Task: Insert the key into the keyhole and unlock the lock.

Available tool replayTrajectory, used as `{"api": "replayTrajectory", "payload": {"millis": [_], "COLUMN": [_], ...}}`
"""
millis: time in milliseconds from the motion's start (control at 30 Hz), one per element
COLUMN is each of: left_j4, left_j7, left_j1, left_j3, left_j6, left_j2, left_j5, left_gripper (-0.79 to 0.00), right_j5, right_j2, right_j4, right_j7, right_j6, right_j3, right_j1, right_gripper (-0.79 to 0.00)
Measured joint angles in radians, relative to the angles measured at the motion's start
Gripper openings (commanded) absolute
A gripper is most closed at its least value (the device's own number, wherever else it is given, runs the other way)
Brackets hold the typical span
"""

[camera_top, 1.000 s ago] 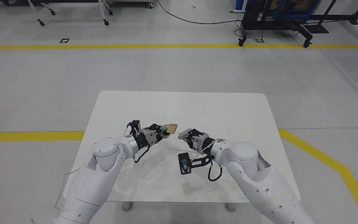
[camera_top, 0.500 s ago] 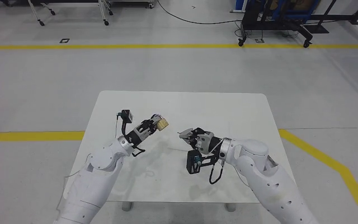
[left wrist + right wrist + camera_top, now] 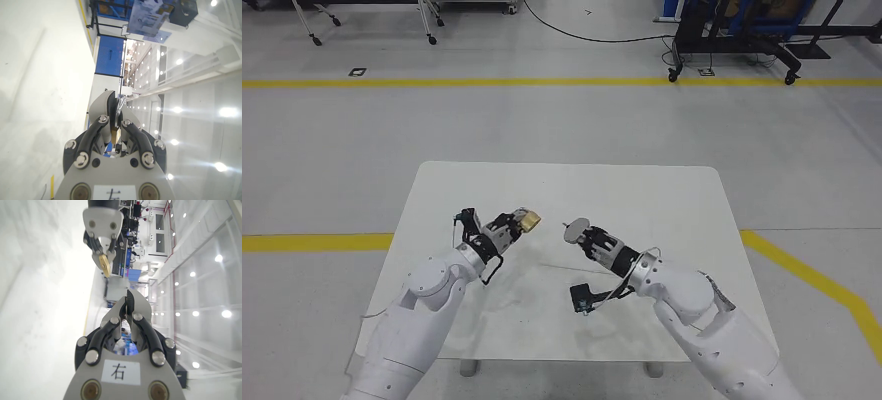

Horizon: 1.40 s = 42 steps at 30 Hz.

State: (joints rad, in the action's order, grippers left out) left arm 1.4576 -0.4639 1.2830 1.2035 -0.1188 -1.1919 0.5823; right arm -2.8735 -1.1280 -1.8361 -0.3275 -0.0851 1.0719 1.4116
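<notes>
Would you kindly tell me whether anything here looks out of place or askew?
Nothing stands out. The left gripper holds the brass lock above the table, and the right gripper holds the key beside it, not touching.

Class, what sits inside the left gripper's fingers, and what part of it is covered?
A small brass padlock, clamped in the left gripper. Its keyhole face shows in the right wrist view; the fingers cover part of the rest.

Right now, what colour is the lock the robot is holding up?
The lock is shiny golden yellow, like brass. The right wrist view shows it best.
</notes>
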Motion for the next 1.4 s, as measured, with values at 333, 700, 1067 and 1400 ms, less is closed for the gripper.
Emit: {"api": "replayTrajectory", "payload": {"millis": [333, 700, 1067, 1400], "left_j4": [0.055, 0.045, 0.070, 0.066], "left_j7": [-0.014, -0.012, -0.033, 0.023], "left_j1": [-0.026, -0.012, 0.061, 0.078], "left_j3": [-0.024, -0.018, 0.008, 0.001], "left_j6": [0.110, 0.119, 0.345, 0.469], "left_j2": [-0.010, -0.010, -0.004, -0.010], "left_j5": [-0.023, -0.019, -0.145, -0.232], "left_gripper": [-0.785, -0.785, -0.785, -0.785], "right_j5": [-0.133, -0.133, -0.198, -0.198], "right_j2": [0.004, 0.004, 0.030, 0.053], "right_j4": [0.073, 0.073, 0.193, 0.315], "right_j7": [-0.015, -0.014, -0.040, 0.203], "right_j6": [0.219, 0.217, 0.295, 0.453], "right_j3": [0.019, 0.019, -0.111, -0.350], "right_j1": [-0.038, -0.037, -0.152, -0.272], "right_gripper": [-0.785, -0.785, -0.785, -0.785]}}
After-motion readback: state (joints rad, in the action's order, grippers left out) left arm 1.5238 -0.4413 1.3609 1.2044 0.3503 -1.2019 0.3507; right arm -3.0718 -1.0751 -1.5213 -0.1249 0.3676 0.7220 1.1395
